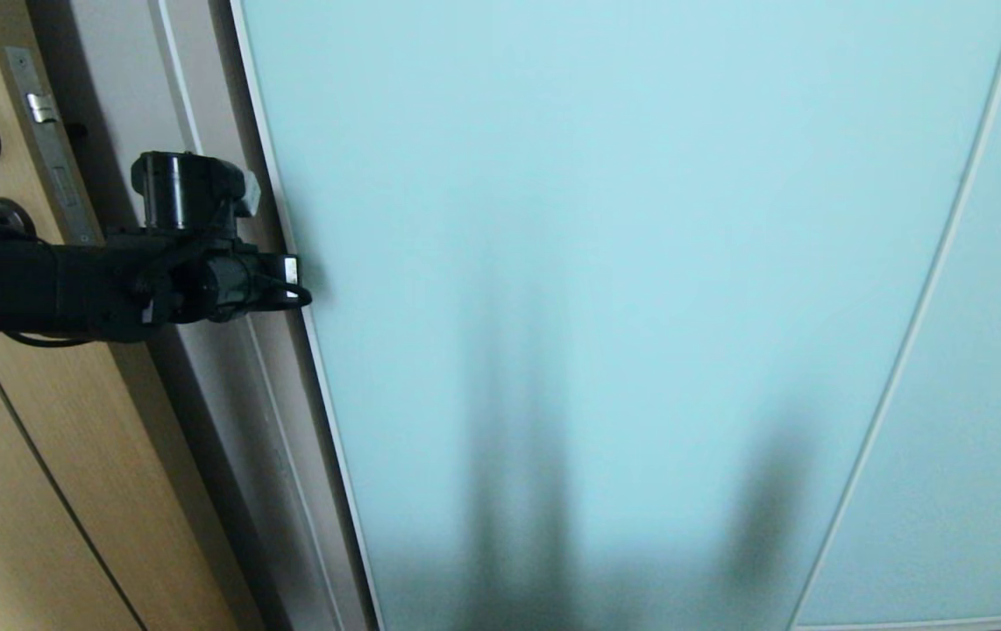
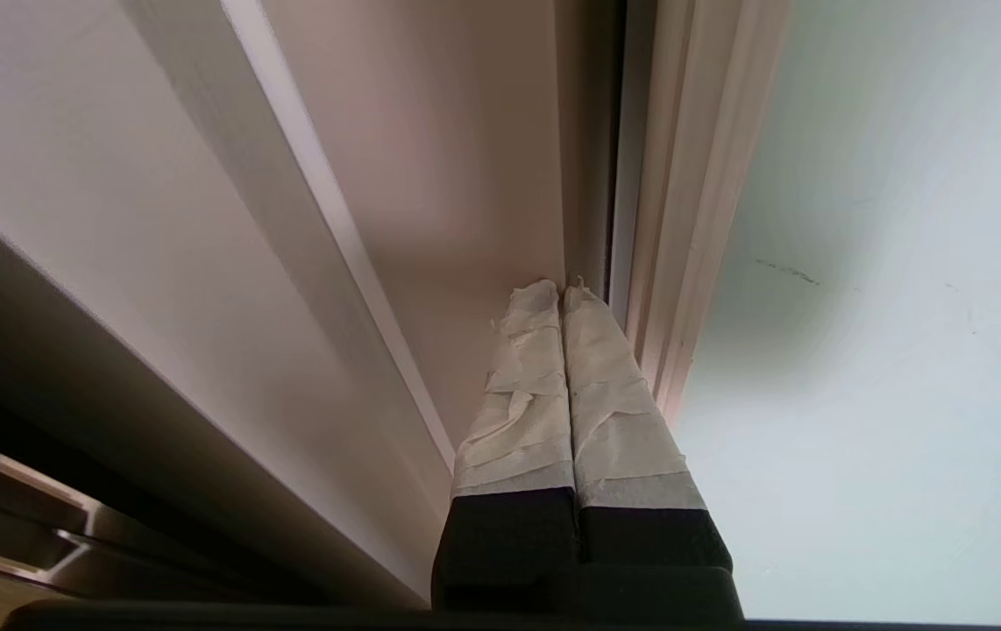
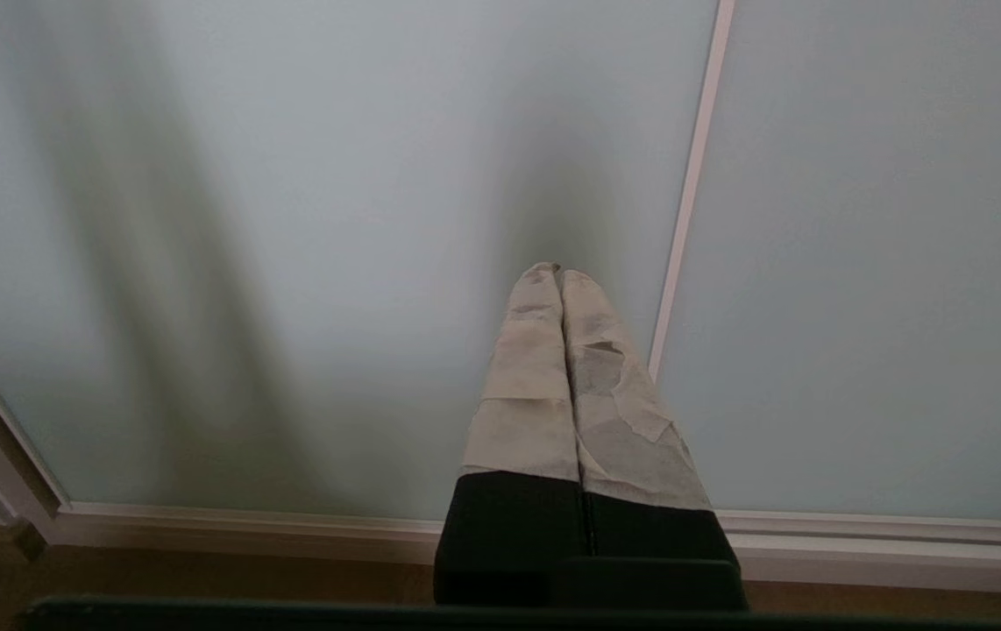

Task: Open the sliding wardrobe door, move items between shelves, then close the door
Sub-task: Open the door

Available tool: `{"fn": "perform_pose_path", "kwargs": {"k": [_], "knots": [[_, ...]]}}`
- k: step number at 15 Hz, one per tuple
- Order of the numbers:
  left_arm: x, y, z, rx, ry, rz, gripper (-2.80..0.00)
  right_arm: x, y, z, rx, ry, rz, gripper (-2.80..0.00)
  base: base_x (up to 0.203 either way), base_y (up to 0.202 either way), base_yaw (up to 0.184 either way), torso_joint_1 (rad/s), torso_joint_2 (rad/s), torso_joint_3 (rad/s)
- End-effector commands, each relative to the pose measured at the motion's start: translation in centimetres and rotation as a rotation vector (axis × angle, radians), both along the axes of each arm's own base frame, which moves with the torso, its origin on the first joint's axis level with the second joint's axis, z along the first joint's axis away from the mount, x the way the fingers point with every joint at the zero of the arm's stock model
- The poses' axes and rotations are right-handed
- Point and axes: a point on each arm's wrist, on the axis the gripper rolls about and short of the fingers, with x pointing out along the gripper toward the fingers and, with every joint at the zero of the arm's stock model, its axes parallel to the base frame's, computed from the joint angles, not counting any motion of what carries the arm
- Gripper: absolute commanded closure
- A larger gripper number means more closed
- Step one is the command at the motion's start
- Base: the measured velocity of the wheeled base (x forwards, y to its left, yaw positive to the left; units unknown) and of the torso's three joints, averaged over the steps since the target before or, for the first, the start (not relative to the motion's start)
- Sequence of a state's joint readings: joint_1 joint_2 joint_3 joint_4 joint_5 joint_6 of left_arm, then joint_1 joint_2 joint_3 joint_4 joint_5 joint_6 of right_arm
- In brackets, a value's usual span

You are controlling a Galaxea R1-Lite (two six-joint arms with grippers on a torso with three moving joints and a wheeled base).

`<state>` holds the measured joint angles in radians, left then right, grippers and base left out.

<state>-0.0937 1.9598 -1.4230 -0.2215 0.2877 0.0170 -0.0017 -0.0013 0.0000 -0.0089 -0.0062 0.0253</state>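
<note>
We hold our left tool (image 2: 564, 294) clenched on nothing, its taped tips at the seam just beside the framed edge of the sliding wardrobe door (image 1: 606, 263), which stands shut. Our right tool (image 3: 558, 273) is likewise clenched and empty, hanging low in front of the same door. The risk we judge: the taped tips may skid off the slim frame or wedge in the gap beside it. Next to the door stand a white jamb (image 1: 202, 368) and a light wooden door (image 1: 18, 456); the door's frosted glass is smooth, offering little purchase.
</note>
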Motion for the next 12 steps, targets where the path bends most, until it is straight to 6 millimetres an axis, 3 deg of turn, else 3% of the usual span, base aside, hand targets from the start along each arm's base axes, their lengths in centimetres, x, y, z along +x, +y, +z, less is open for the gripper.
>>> {"fn": "perform_pose_path", "kwargs": {"k": [1,3,6,12], "knots": [[0.1,-0.6,-0.7,-0.002,0.02,-0.013,0.0,0.0,0.0,0.0,0.001,0.001,0.0,0.0,0.0,0.0,0.0,0.0,0.0,0.0],[-0.4,-0.7,-0.9,-0.01,0.032,-0.011,0.0,0.0,0.0,0.0,0.001,0.001,0.0,0.0,0.0,0.0,0.0,0.0,0.0,0.0],[-2.0,-0.6,0.4,-0.015,0.01,-0.011,0.0,0.0,0.0,0.0,0.001,0.001,0.0,0.0,0.0,0.0,0.0,0.0,0.0,0.0],[-0.6,-0.9,-0.4,-0.01,0.014,-0.018,0.0,0.0,0.0,0.0,0.001,0.001,0.0,0.0,0.0,0.0,0.0,0.0,0.0,0.0]]}}
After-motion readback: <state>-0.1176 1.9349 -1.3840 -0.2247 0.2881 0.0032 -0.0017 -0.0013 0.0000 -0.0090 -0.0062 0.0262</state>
